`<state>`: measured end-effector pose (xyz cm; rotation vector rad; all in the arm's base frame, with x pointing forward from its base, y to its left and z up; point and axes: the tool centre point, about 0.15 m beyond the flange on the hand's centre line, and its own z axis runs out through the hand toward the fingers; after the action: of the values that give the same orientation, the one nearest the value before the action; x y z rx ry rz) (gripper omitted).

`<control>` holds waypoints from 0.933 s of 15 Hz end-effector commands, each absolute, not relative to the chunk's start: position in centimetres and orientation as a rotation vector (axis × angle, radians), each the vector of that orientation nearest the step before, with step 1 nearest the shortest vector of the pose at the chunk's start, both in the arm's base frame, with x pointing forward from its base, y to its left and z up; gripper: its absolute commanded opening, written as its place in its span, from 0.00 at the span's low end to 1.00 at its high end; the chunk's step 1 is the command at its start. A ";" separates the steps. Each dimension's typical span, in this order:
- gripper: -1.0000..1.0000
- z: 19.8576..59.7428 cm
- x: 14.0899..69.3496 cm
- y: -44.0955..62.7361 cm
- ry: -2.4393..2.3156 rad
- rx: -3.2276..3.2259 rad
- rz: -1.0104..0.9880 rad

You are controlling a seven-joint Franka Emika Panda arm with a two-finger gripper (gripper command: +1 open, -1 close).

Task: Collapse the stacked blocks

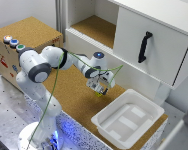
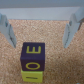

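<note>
In the wrist view the stacked blocks (image 2: 33, 62) stand on the cork surface: a dark purple cube (image 2: 33, 55) with yellow letters sits on a yellowish-green cube (image 2: 33, 76). My gripper (image 2: 39, 30) is open, one grey finger (image 2: 6, 29) on each side, and the stack lies just ahead of the gap without touching either finger. In the exterior view the gripper (image 1: 99, 88) hangs low over the cork board (image 1: 74, 100), pointing down, and it hides most of the stack.
A large white plastic tray (image 1: 128, 119) lies close by on the exterior view's right of the gripper. Behind stands a white cabinet (image 1: 149, 40) with a black handle (image 1: 145, 46). A wooden box with coloured buttons (image 1: 24, 42) is at the exterior view's left.
</note>
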<state>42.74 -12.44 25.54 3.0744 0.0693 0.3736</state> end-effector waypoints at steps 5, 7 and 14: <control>1.00 28.5 41.7 -11.9 0.141 3.078 0.425; 1.00 31.4 40.6 -11.8 0.204 3.075 0.431; 1.00 34.8 37.5 -17.2 0.114 3.035 0.375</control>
<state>40.15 -13.58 31.98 3.0419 0.1082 0.4233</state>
